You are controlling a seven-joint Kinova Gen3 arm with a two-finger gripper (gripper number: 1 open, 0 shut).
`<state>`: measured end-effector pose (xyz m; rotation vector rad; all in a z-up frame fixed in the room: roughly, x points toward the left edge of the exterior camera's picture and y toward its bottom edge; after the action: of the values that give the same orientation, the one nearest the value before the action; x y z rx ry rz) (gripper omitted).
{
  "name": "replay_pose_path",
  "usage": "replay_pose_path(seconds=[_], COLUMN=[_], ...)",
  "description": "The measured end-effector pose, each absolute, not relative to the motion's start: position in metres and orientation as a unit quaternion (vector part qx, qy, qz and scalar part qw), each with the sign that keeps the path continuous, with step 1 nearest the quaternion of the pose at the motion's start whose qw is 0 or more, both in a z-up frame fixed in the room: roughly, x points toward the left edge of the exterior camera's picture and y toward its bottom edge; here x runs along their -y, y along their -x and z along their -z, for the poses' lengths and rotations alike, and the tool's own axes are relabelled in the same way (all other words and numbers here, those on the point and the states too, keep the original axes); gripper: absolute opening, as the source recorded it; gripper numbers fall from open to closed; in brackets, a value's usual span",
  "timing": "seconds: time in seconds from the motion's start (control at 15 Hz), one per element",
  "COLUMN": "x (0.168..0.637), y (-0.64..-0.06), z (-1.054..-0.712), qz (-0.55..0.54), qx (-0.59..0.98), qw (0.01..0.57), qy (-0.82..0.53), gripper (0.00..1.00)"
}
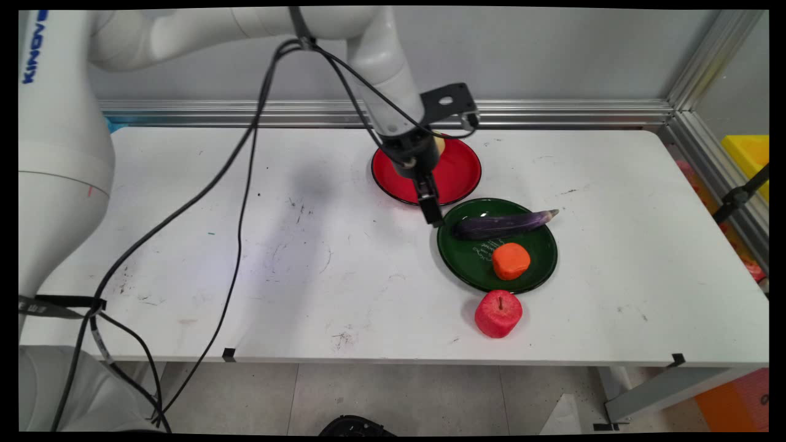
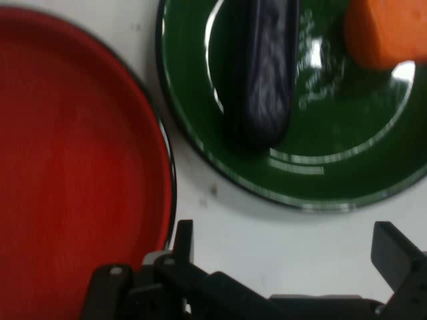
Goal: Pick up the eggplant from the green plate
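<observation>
— Hanging low over the counter (image 1: 319,258), the claw (image 1: 431,212) is sitting with its fingers spread apart and gripping nothing; in the hand view one fingertip (image 2: 183,237) is showing at the left and the other at the far right, with bare white surface between them.

— What is lying nearest to it?

— It is hovering over the gap between two plates: the red plate (image 1: 457,175) is lying just behind it, the green plate (image 1: 473,261) just beside it on the right. A purple eggplant (image 1: 503,224) is resting across the green plate's far part, its stem end poking over the rim, and an orange fruit (image 1: 511,261) is sitting on the same plate nearer the camera.

— Anything off the plates?

— A red apple (image 1: 498,314) is standing on the counter just in front of the green plate. Something pale is peeking out on the red plate behind the wrist, mostly hidden.

— And the surroundings?

— The white counter is looking scuffed with dark marks; a grey wall (image 1: 552,55) with an aluminium rail is running behind it. Counting: two plates, one eggplant, one orange fruit, one apple.
</observation>
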<state>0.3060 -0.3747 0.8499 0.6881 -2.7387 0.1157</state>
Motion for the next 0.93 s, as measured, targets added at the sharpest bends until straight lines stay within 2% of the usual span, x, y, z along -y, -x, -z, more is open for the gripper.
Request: replay_pose_path(seconds=[0.93], x=[0.386], y=[-0.251], z=[-0.790], qz=[-0.083], qx=[0.957], qw=[0.192], qy=[-0.202], gripper=[1.00])
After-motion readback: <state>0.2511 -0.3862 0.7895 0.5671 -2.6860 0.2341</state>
